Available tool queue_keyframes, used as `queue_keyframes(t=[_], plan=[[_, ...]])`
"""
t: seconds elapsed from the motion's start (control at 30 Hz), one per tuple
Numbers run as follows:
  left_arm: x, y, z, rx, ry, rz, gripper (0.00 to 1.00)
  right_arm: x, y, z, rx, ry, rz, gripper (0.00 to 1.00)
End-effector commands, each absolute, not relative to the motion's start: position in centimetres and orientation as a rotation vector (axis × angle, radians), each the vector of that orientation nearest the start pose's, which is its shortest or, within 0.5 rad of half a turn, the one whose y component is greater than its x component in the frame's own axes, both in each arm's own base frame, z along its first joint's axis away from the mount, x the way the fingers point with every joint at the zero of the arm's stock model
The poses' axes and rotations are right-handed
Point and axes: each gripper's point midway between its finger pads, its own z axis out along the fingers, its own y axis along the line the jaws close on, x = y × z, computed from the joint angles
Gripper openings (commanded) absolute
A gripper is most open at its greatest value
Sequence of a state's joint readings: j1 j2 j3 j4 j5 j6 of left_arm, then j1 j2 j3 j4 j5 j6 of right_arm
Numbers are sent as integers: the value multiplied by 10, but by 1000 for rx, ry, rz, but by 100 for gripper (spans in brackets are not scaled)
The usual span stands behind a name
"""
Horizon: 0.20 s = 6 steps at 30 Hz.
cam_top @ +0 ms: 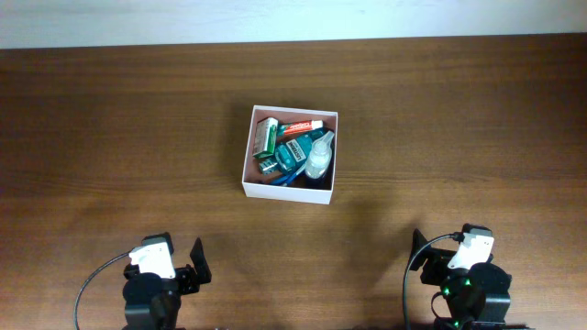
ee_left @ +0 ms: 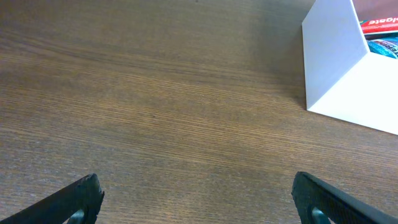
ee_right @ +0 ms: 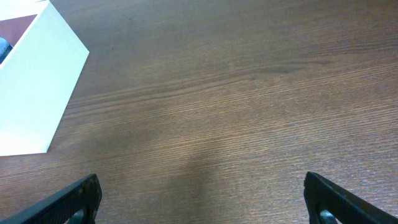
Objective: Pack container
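The container point(cam_top: 286, 191), a square white cardboard box with a pinkish-brown inside, stands at the middle of the table. Inside lie a green-white packet point(cam_top: 265, 136), a red-white toothpaste tube point(cam_top: 301, 127), a teal item point(cam_top: 292, 154) and a clear bottle point(cam_top: 319, 156). Its white wall shows in the left wrist view point(ee_left: 333, 62) and in the right wrist view point(ee_right: 37, 93). My left gripper point(ee_left: 196, 199) is open and empty near the front left edge. My right gripper point(ee_right: 202, 199) is open and empty near the front right edge. Both are well away from the box.
The wooden table point(cam_top: 459, 119) runs wide on both sides of the box. A pale wall edge point(cam_top: 293, 18) borders the far side. Cables trail from both arms at the front edge.
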<state>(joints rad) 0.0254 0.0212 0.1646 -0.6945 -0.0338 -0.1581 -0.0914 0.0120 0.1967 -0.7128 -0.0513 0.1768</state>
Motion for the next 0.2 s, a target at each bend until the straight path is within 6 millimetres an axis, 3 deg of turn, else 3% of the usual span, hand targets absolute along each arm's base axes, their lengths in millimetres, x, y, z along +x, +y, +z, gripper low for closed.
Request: queue_keyframes(t=[0.0, 0.17], plan=[[200, 8, 86, -211, 2100, -64, 99, 198, -10, 98, 252, 2076, 106, 99], [200, 8, 86, -211, 2100, -64, 99, 198, -10, 98, 252, 2076, 106, 99]])
